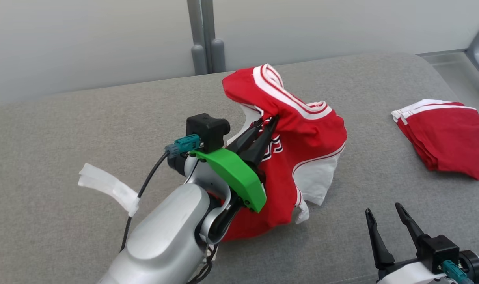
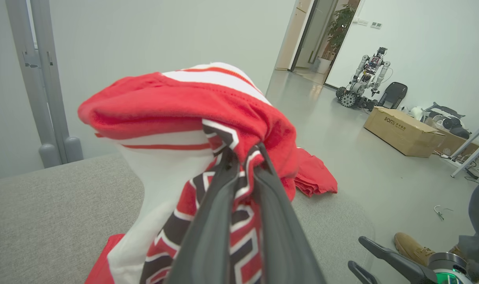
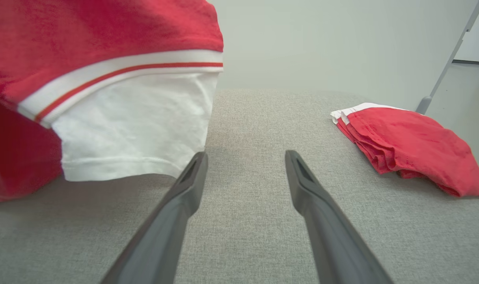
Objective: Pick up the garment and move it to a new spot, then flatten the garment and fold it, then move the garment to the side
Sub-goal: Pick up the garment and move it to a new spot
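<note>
— Grey padded worktop (image 1: 66, 130), pale wall behind. Where's the jersey?
— The red-and-white jersey (image 1: 302, 130) hangs bunched over mid-worktop, its lower end seemingly touching. The left jaws are clamped on a fold by the lettering. The right jaws stand apart, empty, at the near right.
— How will it handle?
— It's light and limp, so it will likely slump and twist. I'd take the white hem corner next. Another folded red garment (image 1: 444, 138) lies well apart.
</note>
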Tool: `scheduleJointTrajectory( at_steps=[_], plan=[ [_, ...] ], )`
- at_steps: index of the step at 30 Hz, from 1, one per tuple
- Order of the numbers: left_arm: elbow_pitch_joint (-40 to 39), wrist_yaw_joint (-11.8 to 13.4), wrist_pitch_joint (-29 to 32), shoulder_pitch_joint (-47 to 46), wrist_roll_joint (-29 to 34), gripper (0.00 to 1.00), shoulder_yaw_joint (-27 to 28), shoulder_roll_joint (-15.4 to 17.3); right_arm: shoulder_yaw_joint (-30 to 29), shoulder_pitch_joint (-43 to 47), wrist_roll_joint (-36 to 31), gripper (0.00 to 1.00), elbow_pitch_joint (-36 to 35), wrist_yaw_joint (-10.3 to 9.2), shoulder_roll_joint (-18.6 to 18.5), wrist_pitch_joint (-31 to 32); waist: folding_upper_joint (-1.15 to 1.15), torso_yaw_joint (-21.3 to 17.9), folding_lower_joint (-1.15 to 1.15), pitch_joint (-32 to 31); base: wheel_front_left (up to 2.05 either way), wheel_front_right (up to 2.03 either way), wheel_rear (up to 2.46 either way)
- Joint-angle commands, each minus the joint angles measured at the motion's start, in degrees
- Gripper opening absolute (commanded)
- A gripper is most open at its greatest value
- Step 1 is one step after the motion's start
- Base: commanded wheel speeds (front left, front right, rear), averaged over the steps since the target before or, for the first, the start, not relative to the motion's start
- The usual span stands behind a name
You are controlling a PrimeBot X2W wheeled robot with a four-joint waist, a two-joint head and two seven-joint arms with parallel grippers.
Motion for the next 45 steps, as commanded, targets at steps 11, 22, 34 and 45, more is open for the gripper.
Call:
scheduleJointTrajectory(
  at_steps=[11,22,34,45],
  plan=[
    [14.15,-0.59,-6.85,-3.50,1.43,0.00,-0.29,-2.25,0.35,-1.54,0.40,1.00,1.31,-0.08,1.20,-0.17,0.00,-4.98,0.00,1.20,0.00,0.00,0.00],
    [37.64,-4.32,-5.51,2.91,0.33,0.09,-3.88,-1.57,-1.13,-0.28,0.13,1.00,2.42,-0.08,2.06,-0.17,0.00,-4.37,0.00,0.52,0.00,0.00,0.00],
    [35.87,-2.67,-14.43,4.57,-0.56,1.00,-0.41,-2.71,-1.68,0.02,-0.78,1.00,-0.12,-0.08,2.27,-0.17,0.00,-0.79,0.00,-2.26,0.00,0.00,0.00],
    [5.87,3.80,-14.50,30.08,14.78,1.00,17.68,4.72,-7.36,4.12,-1.91,1.00,-4.76,-0.08,2.58,-0.17,0.00,4.21,0.00,-4.39,0.00,0.00,0.00]
  ],
)
